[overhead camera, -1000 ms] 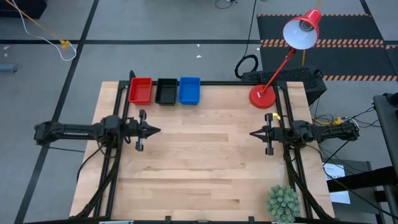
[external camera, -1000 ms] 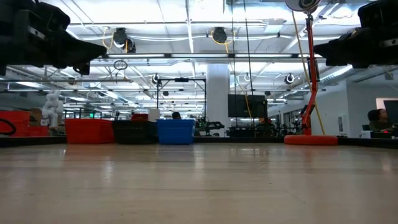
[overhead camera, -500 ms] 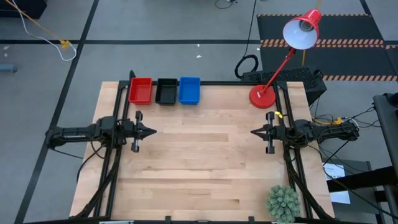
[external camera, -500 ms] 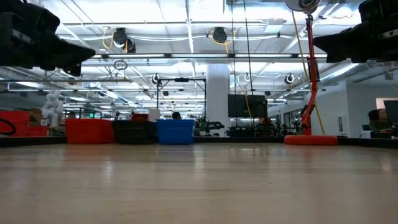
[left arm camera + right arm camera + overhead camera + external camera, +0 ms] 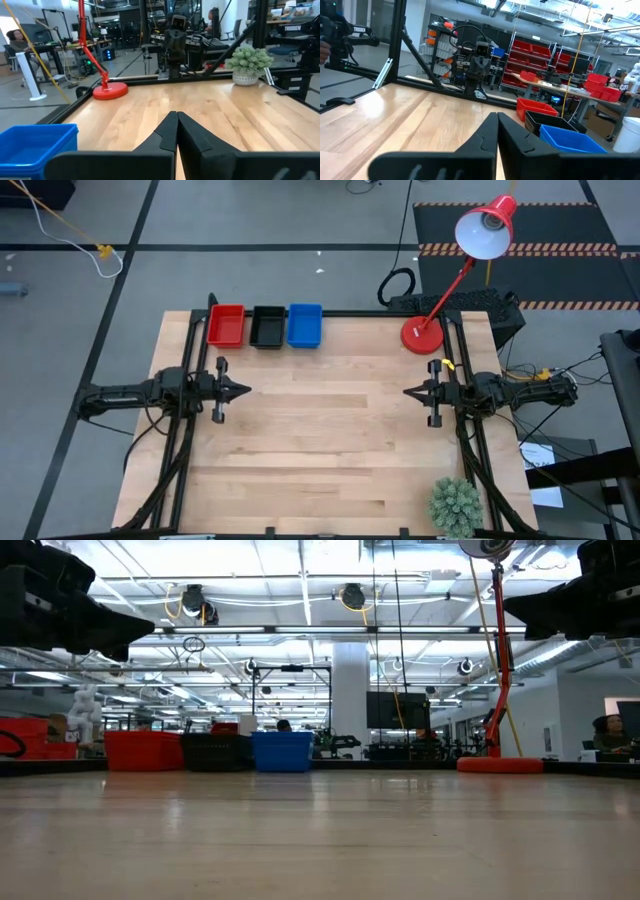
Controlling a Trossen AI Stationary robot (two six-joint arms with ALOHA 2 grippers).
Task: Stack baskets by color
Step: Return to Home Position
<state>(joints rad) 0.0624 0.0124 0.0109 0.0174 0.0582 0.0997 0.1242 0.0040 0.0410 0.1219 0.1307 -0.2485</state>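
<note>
A red basket, a black basket and a blue basket stand side by side on their bottoms at the table's far edge, left of the middle. In the low view they show as a red, a black and a blue block in a row. My left gripper hovers level over the table's left side, shut and holding nothing, nearer than the baskets. My right gripper hovers over the right side, shut and holding nothing. The two point at each other.
A red lamp stands with its round base at the far right of the table. A potted green plant sits at the near right edge. Bare wood lies between the two grippers.
My left gripper has drawn back a little toward the table's left edge and then kept still. My right gripper has tipped its fingertips up slightly. The baskets have not moved.
</note>
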